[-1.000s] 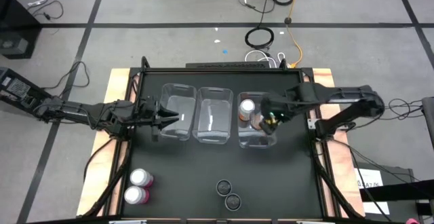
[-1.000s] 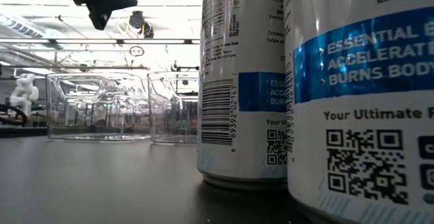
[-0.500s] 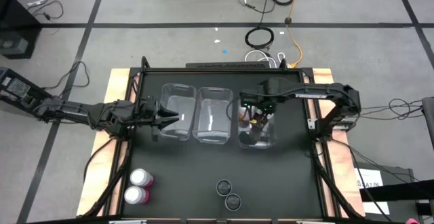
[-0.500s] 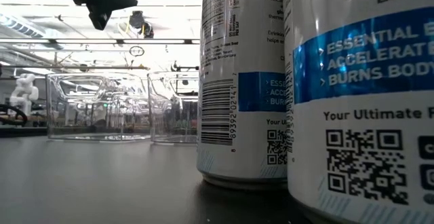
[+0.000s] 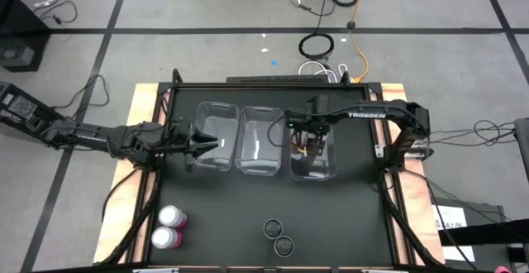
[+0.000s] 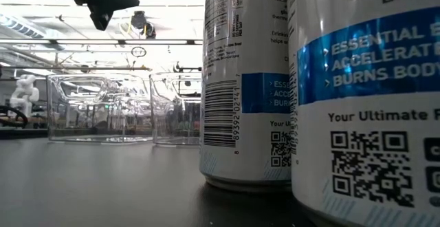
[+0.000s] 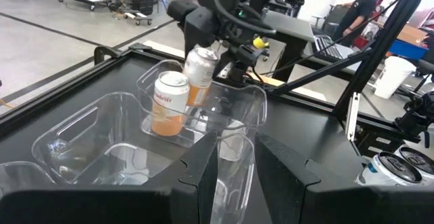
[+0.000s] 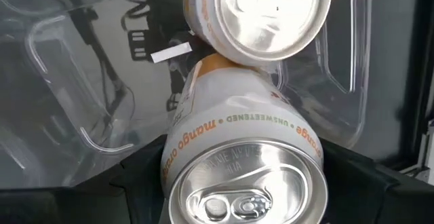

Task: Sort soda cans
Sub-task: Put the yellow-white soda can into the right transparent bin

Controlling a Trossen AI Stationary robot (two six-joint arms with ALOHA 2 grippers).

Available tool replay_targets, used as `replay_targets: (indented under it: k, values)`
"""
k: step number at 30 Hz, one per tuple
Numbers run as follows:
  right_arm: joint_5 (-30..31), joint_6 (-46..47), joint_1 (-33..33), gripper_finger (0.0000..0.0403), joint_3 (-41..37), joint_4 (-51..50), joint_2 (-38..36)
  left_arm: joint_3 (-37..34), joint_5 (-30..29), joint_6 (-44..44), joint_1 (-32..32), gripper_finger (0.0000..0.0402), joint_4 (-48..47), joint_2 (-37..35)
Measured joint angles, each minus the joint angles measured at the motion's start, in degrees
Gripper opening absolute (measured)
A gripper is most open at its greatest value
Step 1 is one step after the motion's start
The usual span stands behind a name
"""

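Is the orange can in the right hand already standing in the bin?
Not yet. The right hand holds the orange can tilted above the bin, beside the standing can.

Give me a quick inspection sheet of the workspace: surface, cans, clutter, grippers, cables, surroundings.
Surface: black table top in a wooden frame.
Job's things: two orange cans in the right bin; one stands upright, the other is held tilted above it. Two pink cans front left, two dark cans front centre. Middle bin and left bin empty.
Clutter: nothing seen.
Grippers: right gripper shut on the tilted orange can over the right bin; left gripper empty, at the left bin's edge.
Cables: coils on the floor behind the table.
Surroundings: a person at a desk beyond the table.
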Motion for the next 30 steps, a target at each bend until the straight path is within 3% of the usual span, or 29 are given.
replay_targets:
  k: [12,22,30]
  values:
    - [-0.5,2.0,0.0,0.0291,-0.1,-0.2,5.0,0.0,0.0,0.0,0.0,0.0109,0.0,0.0]
    - [-4.6,5.4,-0.5,0.0291,-0.1,1.0,4.6,0.0,0.0,0.0,0.0,0.0109,0.0,0.0]
    - [-4.6,6.9,-0.3,0.0291,-2.0,2.5,1.3,0.0,0.0,0.0,0.0,0.0109,0.0,0.0]
